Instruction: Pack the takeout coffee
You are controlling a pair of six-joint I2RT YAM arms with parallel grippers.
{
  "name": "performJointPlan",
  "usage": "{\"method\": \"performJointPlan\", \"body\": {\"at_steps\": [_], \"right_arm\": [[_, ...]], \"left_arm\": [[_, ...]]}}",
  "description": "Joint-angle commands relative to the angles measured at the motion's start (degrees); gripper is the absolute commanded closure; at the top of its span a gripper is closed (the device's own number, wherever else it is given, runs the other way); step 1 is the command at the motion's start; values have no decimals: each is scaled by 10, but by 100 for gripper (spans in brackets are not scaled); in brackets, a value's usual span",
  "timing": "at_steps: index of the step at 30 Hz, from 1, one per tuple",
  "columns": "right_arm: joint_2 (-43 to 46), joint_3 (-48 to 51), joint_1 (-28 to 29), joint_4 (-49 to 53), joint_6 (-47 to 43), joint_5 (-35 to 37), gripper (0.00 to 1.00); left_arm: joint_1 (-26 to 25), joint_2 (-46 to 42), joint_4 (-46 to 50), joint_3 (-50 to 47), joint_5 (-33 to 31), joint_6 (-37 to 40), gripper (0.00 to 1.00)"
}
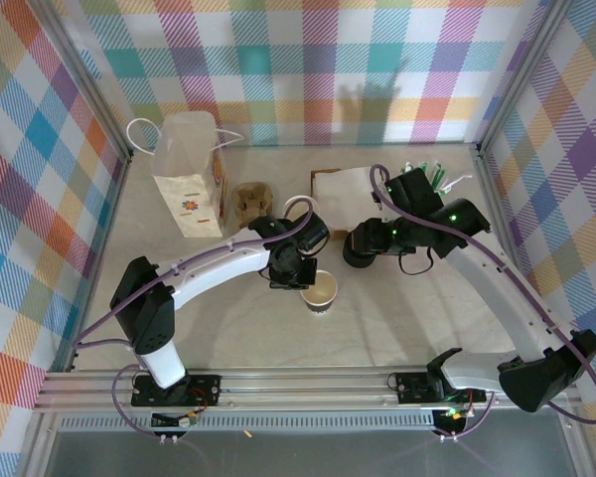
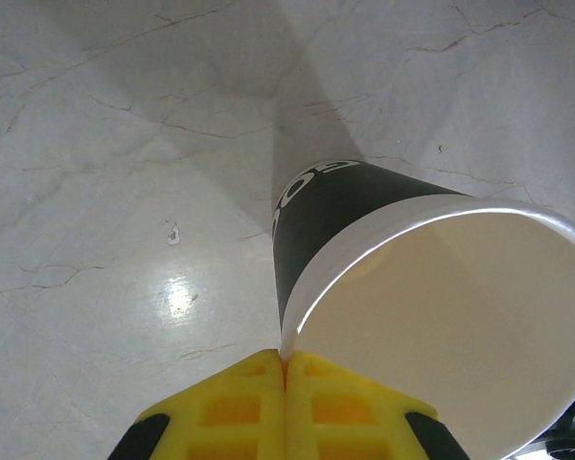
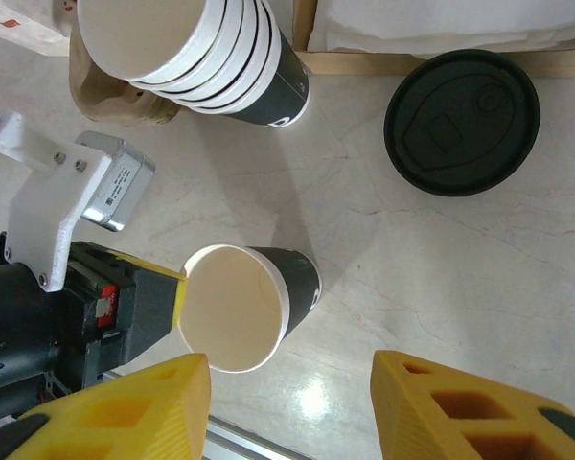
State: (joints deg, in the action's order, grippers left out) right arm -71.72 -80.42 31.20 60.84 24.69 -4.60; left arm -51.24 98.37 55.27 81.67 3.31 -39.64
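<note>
Pinching cup [image 2: 364,206] rim up close: left end effector [image 2: 286,369].

The paper cup [image 1: 319,291] stands upright and open-topped (cream inside, dark wall with white lettering) near the middle of the table [image 1: 417,323].

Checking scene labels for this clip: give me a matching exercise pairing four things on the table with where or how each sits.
Things:
1. single cup
2. cup stack
3. black lid stack
4. paper bag

Places or states:
A. standing upright, back left
B. rim pinched by the left gripper
C. beside the wood-edged tray
D. nested together, by the brown carrier

Pairs: 1-B, 2-D, 3-C, 4-A
</note>
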Motion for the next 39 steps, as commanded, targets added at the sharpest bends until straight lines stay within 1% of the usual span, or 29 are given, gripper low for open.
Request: {"method": "performJointPlan", "body": {"at_steps": [1, 6, 10, 27, 30, 37, 39], "right_arm": [[16, 7, 3, 1, 8, -8, 52], [19, 8, 3, 2, 8, -7, 51], [18, 7, 2, 4, 8, -8, 51], [13, 4, 3, 3, 5, -10, 49], [11, 2, 2, 2, 4, -12, 48], [6, -9, 2, 5, -2, -9, 46], [3, -15, 3, 9, -6, -6, 45]], "left_arm": [[2, 5, -5, 13, -8, -8, 100], [12, 10, -13, 14, 3, -15, 100], [16, 15, -10, 21, -1, -16, 100], [25, 26, 30, 58, -32, -15, 100], [26, 27, 34, 64, -35, -15, 95], [27, 29, 42, 67, -33, -16, 75], [27, 26, 46, 69, -33, -17, 71]]}}
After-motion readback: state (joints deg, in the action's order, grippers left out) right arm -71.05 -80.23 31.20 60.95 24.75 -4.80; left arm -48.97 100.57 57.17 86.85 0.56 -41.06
